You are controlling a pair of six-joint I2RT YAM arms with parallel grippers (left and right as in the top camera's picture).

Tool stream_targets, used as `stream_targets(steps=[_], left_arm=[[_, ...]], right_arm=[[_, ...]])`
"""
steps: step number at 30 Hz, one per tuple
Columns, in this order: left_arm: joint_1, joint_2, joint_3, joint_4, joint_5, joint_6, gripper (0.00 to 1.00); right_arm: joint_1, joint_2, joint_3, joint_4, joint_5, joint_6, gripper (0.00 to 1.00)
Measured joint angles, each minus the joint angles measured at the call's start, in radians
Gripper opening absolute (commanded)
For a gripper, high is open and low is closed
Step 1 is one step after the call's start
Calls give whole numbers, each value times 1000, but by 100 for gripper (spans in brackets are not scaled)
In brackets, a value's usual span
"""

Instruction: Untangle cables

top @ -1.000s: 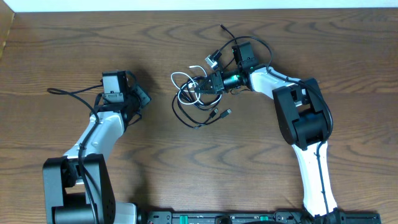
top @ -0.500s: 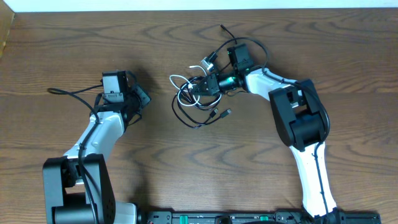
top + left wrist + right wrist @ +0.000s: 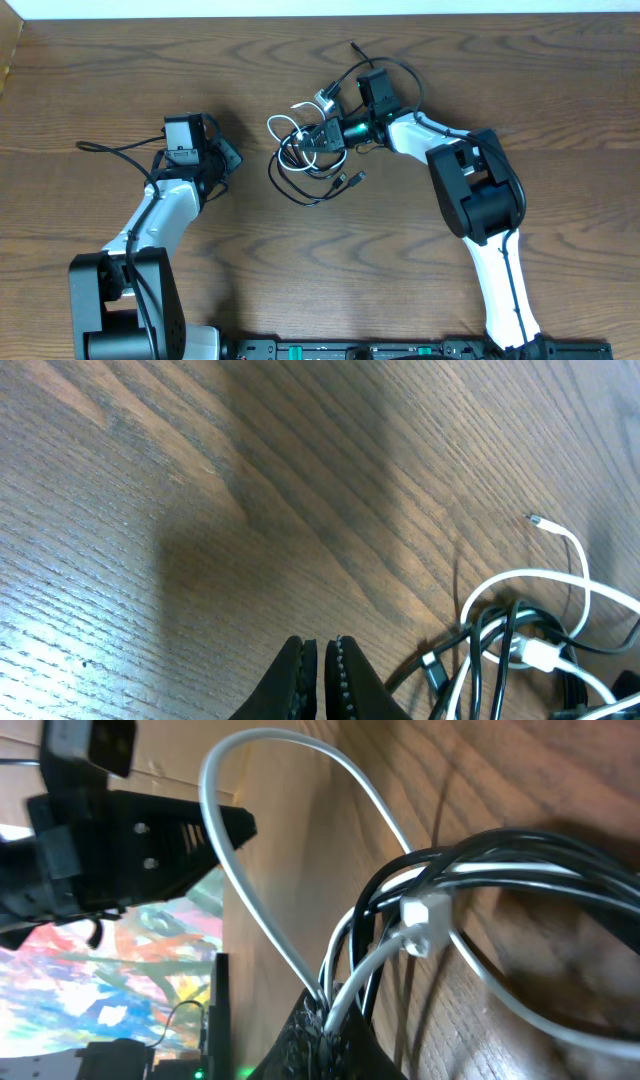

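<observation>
The cables (image 3: 305,155) lie in a tangle at the table's middle back: a white cord looped through black cords, with small plug ends to the right. My right gripper (image 3: 322,135) is shut on the tangle; in the right wrist view white strands (image 3: 400,920) run into its closed jaws (image 3: 335,1025). My left gripper (image 3: 228,157) sits to the left of the tangle, apart from it. In the left wrist view its jaws (image 3: 320,660) are shut and empty above bare wood, with the cables (image 3: 520,630) at lower right.
The thick black robot cable (image 3: 110,150) trails left from the left arm. Another loops over the right wrist (image 3: 400,75). The table's back edge (image 3: 320,14) runs well behind the tangle.
My right gripper has moved left and a little back, dragging the tangle with it. The left arm has not moved.
</observation>
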Motion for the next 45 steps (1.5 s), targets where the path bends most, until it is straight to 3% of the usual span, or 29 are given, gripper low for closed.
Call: stream_targets(steps=[7, 22, 30, 41, 45], left_arm=[[0, 0, 0, 0, 0, 0, 10], [0, 0, 0, 0, 0, 0, 10], [0, 0, 0, 0, 0, 0, 10], [0, 0, 0, 4, 0, 0, 10], [0, 0, 0, 4, 0, 0, 15]], right_arm=[[-1, -58, -6, -2, 27, 7, 1], [67, -479, -6, 5, 126, -75, 2], [77, -502, -6, -27, 161, -108, 1], [78, -502, -6, -254, 357, -149, 1], [83, -502, -6, -319, 468, -156, 1]])
